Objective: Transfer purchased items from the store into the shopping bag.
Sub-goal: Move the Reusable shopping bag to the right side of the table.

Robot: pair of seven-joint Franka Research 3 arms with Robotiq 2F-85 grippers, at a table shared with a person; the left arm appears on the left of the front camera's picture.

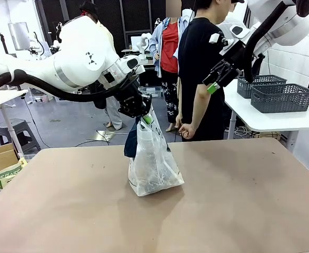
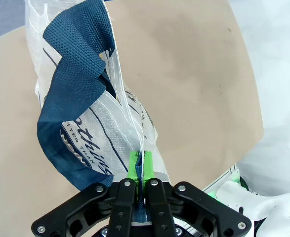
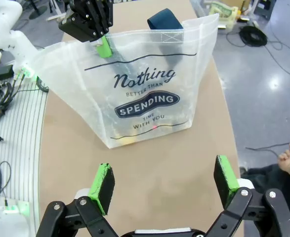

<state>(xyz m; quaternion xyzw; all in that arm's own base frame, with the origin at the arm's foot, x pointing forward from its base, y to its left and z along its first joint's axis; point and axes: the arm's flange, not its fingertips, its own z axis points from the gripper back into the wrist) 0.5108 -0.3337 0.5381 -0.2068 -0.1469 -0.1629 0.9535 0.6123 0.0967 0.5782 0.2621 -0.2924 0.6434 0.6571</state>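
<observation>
left gripper: clamped on shopping bag top edge, holding it upright
right gripper: jaws wide, empty, off to the right of bag, higher up

The shopping bag stood upright near the middle of the table, a translucent whitish plastic bag with dark navy handles. Its top edge was pinched between the green-padded fingers of the left gripper, which held it up. Its side carried black script lettering and a dark oval logo. Faint shapes, one small and red, showed through near the bottom.
</observation>
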